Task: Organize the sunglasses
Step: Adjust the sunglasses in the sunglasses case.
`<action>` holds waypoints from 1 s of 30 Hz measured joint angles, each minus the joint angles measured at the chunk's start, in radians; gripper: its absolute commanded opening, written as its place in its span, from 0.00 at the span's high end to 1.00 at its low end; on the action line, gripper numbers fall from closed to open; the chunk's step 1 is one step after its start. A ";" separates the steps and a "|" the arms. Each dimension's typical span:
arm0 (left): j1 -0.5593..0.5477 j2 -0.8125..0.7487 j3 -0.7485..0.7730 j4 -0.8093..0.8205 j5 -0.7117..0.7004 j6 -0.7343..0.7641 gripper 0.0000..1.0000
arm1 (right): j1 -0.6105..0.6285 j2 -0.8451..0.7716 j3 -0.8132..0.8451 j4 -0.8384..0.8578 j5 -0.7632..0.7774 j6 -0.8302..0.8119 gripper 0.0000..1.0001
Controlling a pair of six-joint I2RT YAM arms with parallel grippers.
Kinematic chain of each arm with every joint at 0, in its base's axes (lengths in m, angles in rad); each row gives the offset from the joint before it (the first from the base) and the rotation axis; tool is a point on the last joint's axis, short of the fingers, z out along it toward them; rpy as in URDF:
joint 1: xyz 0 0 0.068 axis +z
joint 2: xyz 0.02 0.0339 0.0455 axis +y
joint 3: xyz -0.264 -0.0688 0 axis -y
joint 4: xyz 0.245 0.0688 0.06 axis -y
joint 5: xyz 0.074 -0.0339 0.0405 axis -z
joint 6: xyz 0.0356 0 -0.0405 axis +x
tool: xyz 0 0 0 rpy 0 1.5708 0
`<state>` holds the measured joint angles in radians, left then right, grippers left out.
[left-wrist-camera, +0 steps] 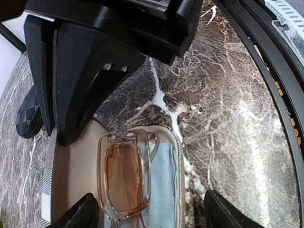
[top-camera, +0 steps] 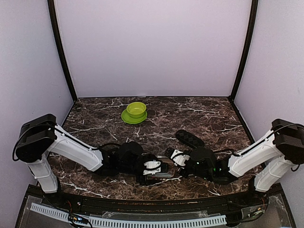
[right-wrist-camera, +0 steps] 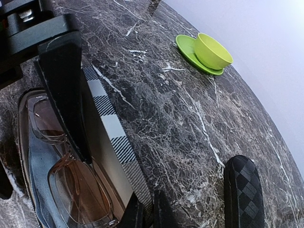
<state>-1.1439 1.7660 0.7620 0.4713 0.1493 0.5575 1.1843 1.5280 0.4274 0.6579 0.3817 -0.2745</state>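
Down inside the open black, white and grey striped case (right-wrist-camera: 111, 123), the folded sunglasses with reddish-brown translucent lenses (left-wrist-camera: 123, 178) are lying flat on a pale blue cloth lining (left-wrist-camera: 164, 180), so this pair is looking as good as stowed. Right above them the left gripper (left-wrist-camera: 149, 216) is hovering with its jaws spread wide, straddling the glasses and gripping nothing. The right gripper (right-wrist-camera: 149, 209) is reaching in from the other side, its fingers pinched tight on the edge of the case's raised striped lid and propping it open. Judging from that, what is remaining for this pair is lowering the lid and shutting the case. A little farther back on the dark veined marble table (top-camera: 213, 118), a black bumpy oblong case (top-camera: 190, 138) is sitting closed, and I cannot tell whether anything is inside it; no second pair of glasses is showing anywhere. Well beyond, a lime-green bowl (top-camera: 136, 109) is standing on a matching green saucer (top-camera: 127, 118), apart from all of this.
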 measured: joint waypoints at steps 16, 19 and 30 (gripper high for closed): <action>0.000 0.056 0.012 0.029 -0.039 -0.008 0.22 | 0.000 0.000 0.000 -0.005 0.000 0.006 1.00; 0.000 0.056 0.013 0.031 -0.048 -0.012 0.22 | 0.000 0.000 0.000 -0.005 0.000 0.006 1.00; -0.002 0.071 0.013 0.058 -0.063 -0.003 0.22 | 0.000 0.000 0.000 -0.004 0.000 0.007 1.00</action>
<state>-1.1458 1.8366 0.7746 0.5293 0.0868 0.5545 1.1839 1.5284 0.4274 0.6540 0.3820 -0.2676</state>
